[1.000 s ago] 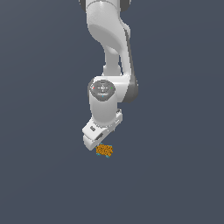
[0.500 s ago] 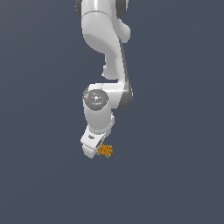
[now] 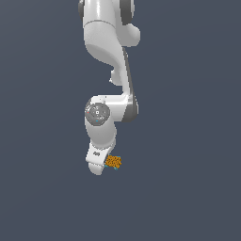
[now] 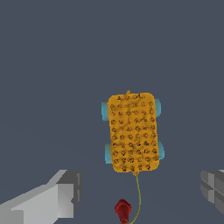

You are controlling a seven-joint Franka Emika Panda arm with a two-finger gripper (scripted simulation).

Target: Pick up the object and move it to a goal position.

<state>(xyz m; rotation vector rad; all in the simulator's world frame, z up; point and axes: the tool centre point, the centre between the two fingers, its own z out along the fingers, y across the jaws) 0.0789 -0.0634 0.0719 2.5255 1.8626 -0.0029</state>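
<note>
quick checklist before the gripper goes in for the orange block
1. Jaws open: ok. In the wrist view both fingers sit wide apart, the red dot and a thin cord between them.
2. Orange block free of the gripper: ok, no finger touches it yet.
3. Block centred between the fingers: not ok. It lies ahead of the fingertips, not between them, roughly midway sideways.
4. Block lying flat: ok, its broad speckled face points at the wrist camera.
5. Red dot located: ok in the wrist view, close to the block's near end; not visible in the exterior view.
6. Height of gripper above block: cannot tell. In the exterior view the gripper sits right beside the block.
</note>
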